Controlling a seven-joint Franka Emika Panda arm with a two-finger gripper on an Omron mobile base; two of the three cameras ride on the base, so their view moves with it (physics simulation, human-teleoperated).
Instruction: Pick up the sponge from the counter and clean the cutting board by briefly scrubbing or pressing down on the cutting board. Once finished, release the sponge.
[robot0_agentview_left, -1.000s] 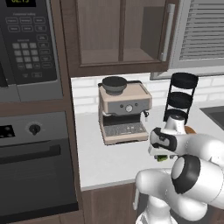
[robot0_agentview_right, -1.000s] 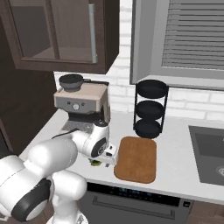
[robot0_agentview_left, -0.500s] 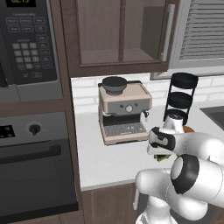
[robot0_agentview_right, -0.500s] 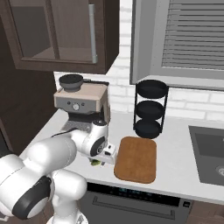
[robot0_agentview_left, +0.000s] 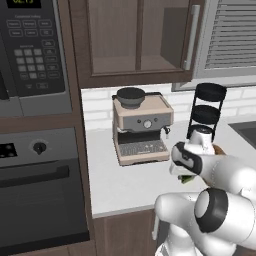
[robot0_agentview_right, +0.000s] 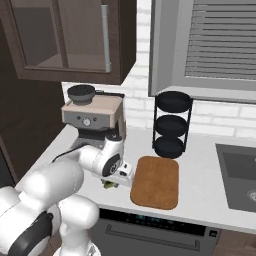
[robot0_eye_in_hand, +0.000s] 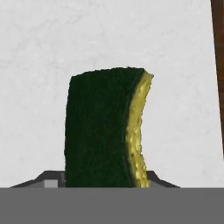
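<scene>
Down at the front of the counter (robot0_agentview_right: 200, 165), the gripper (robot0_agentview_right: 111, 183) hangs low with the sponge (robot0_eye_in_hand: 105, 131) between its fingers. From the hand camera the sponge stands up from the 6 o'clock edge toward 12, its dark green face turned this way and the pitted yellow layer running down its 3 o'clock side, slightly bowed; pale countertop lies behind it all round, and a thin brown strip shows at the far 3 o'clock edge. The fingertips themselves are hidden behind the sponge, so I take the pinch from how it stands there rather than from seeing the pads. From the right base camera a small green-yellow bit of the sponge (robot0_agentview_right: 108, 184) peeks out under the white wrist, just to the 9 o'clock side of the cutting board (robot0_agentview_right: 156, 181), near it but not over it. The board lies flat near the counter's front edge. Behind the wrist, toward 11 o'clock, sits the coffee machine (robot0_agentview_right: 92, 117), and at 1 o'clock of the board stands the black three-tier rack (robot0_agentview_right: 171, 125). A sink (robot0_agentview_right: 240, 175) lies off at 3 o'clock.
</scene>
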